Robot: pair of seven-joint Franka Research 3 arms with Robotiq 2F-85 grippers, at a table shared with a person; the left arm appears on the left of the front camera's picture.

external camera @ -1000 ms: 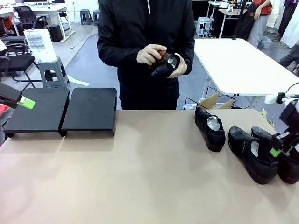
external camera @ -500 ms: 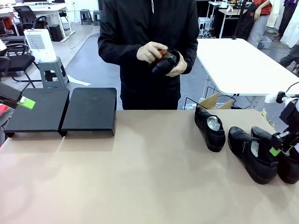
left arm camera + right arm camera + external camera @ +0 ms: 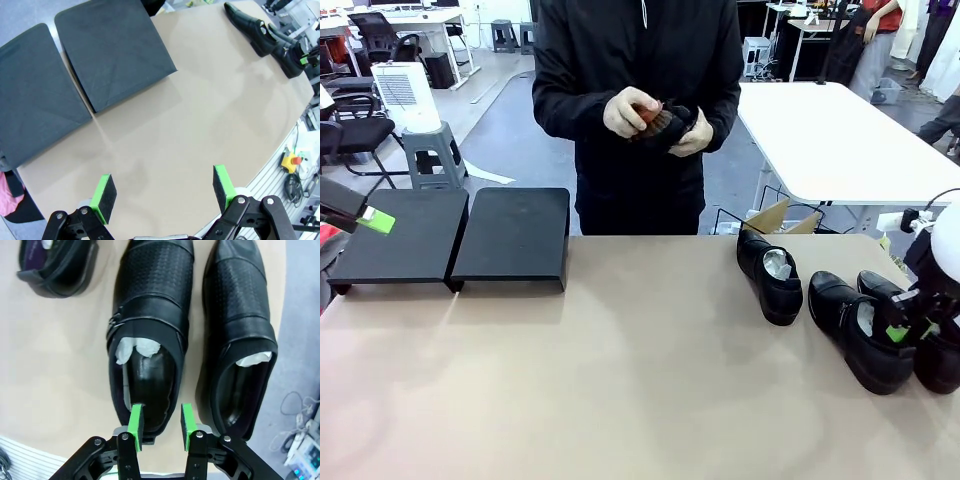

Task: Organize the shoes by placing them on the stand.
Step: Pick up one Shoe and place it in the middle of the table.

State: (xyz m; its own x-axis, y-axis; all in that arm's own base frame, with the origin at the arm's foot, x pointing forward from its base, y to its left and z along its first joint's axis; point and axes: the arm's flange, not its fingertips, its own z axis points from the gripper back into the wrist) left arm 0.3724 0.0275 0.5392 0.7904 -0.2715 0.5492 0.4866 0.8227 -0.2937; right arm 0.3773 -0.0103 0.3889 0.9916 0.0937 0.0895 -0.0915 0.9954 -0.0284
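Left gripper (image 3: 375,220) (image 3: 164,189) is hanging released, jaws spread wide, nothing between the pads. In its wrist view, bare table (image 3: 200,115) is running ahead of the fingers as broad open room; the two stand platforms (image 3: 115,55) (image 3: 30,95) are lying ahead and to one side, side by side, with a thin seam between them and nothing on top. The table's rim is passing close under the fingertips. Right gripper (image 3: 912,330) (image 3: 160,422) is sitting low at the heel end of the buckled shoe (image 3: 145,330) (image 3: 860,335), jaws part-way apart with a clear gap. One pad is showing over the shoe's opening, the other by its side wall. Cannot tell whether either pad is touching leather, so cannot tell whether it is gripping. Just beside that gripper, the outer shoe (image 3: 240,330) (image 3: 935,350) is lying parallel with a narrow strip of table between the two, right along the table's side edge with floor beyond. A third shoe (image 3: 55,265) (image 3: 770,275) is resting ahead and off to the other side, apart. The right wrist view is showing the strap, the buckle and the white paper in both openings. The front view is adding the person's hands (image 3: 625,112) holding a fourth shoe (image 3: 670,125) across the table, and the stand (image 3: 515,235) well apart from the right gripper.
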